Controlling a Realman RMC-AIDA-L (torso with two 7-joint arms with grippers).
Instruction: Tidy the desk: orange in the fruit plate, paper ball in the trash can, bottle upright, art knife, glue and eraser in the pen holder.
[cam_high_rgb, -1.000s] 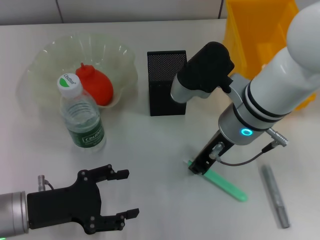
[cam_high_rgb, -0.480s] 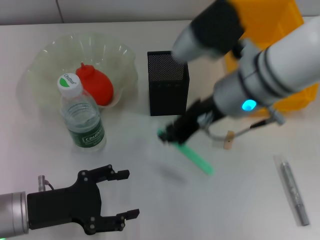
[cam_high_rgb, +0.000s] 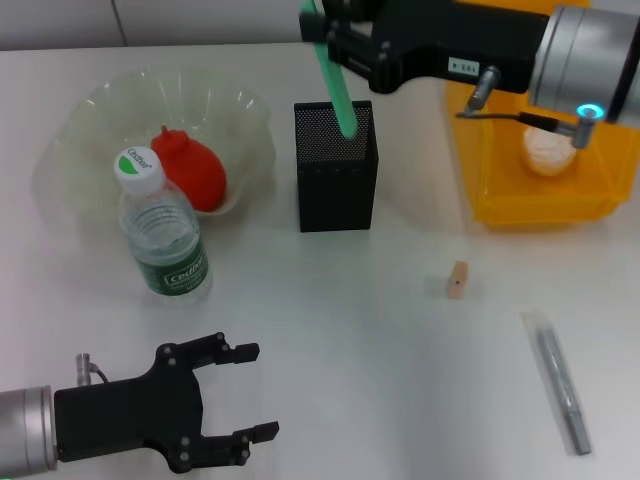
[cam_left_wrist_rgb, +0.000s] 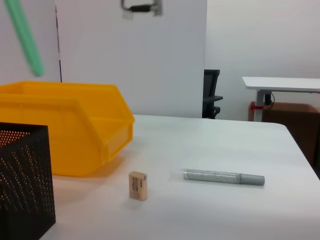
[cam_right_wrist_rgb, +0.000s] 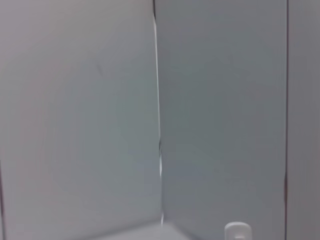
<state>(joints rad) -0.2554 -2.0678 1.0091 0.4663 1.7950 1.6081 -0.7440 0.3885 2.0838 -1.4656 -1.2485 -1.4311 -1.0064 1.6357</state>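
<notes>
**Hanging the green art knife over the pen holder**

Holding the green art knife (cam_high_rgb: 335, 80) by its upper end, my right gripper (cam_high_rgb: 322, 22) is clamped on it above the far side of the table. The knife's long axis runs steeply downward, a little tilted, and its lower tip shows against the open mouth of the black mesh pen holder (cam_high_rgb: 336, 185), which lies directly below my fingers. The left wrist view shows that tip in the air above the holder's rim, so I judge it is not yet inside. The coming move turns on keeping the tip within the four walls while I lower it.

My left gripper (cam_high_rgb: 232, 392) waits at the near edge with its fingers spread, holding nothing. It is well apart from the holder, so my right arm is plainly the nearer one.

The eraser (cam_high_rgb: 457, 280) stands on end and the grey glue stick (cam_high_rgb: 556, 388) lies flat on the table on my right side.

The bottle (cam_high_rgb: 158, 225) stands upright just beside the fruit plate (cam_high_rgb: 251, 115). Its label carries white lettering too small to read. A white tag on my right gripper bears print I cannot make out.
</notes>
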